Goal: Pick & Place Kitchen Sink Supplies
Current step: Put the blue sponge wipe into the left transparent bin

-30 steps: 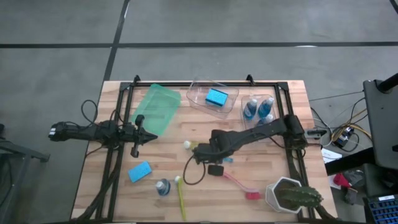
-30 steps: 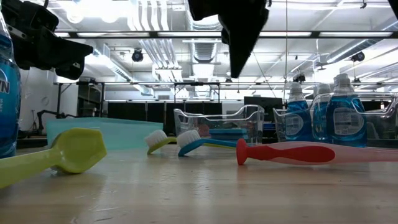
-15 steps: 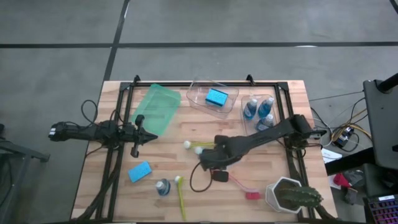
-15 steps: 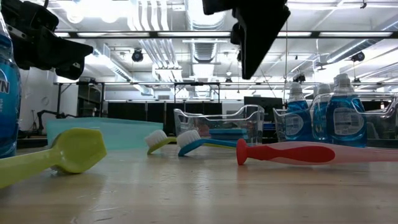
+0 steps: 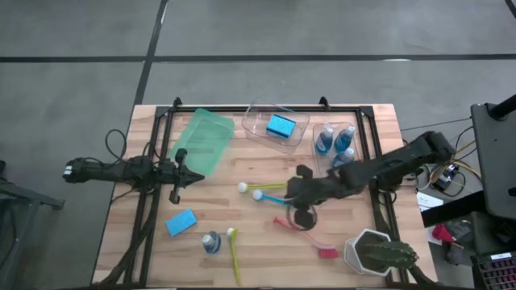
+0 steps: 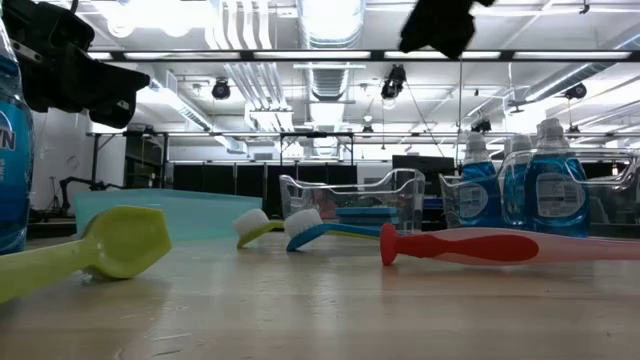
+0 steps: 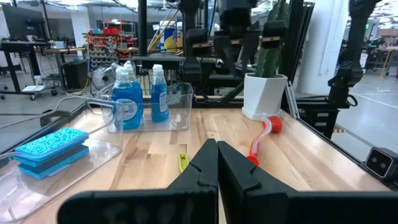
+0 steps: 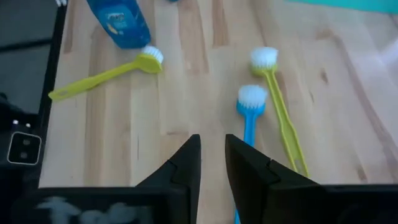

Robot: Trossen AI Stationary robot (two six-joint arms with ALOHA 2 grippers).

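My right gripper [image 5: 293,191] [image 8: 211,152] hangs above the table's middle, slanting down toward the left, its fingers a narrow gap apart with nothing between them. Ahead of it lie a blue brush [image 8: 249,118] and a yellow-green brush [image 8: 278,109], side by side on the wood. A red brush [image 5: 310,239] lies nearer the front edge. Farther left are a second yellow-green brush [image 5: 234,254], a blue-liquid bottle [image 5: 211,242] standing upright and a light-blue sponge [image 5: 181,221]. My left gripper [image 5: 197,176] [image 7: 217,158] rests shut at the left, holding nothing.
A green bin [image 5: 203,141] stands at the back left. One clear bin [image 5: 256,121] holds a blue sponge, another [image 5: 352,129] holds blue bottles. A white-potted cactus [image 5: 377,253] stands at the front right corner. Bare wood lies around the front middle.
My right gripper has gone toward the table's right edge and risen, leaving most of the low view at its top. The blue and yellow-green brushes that it stood over now show more fully. No object has moved.
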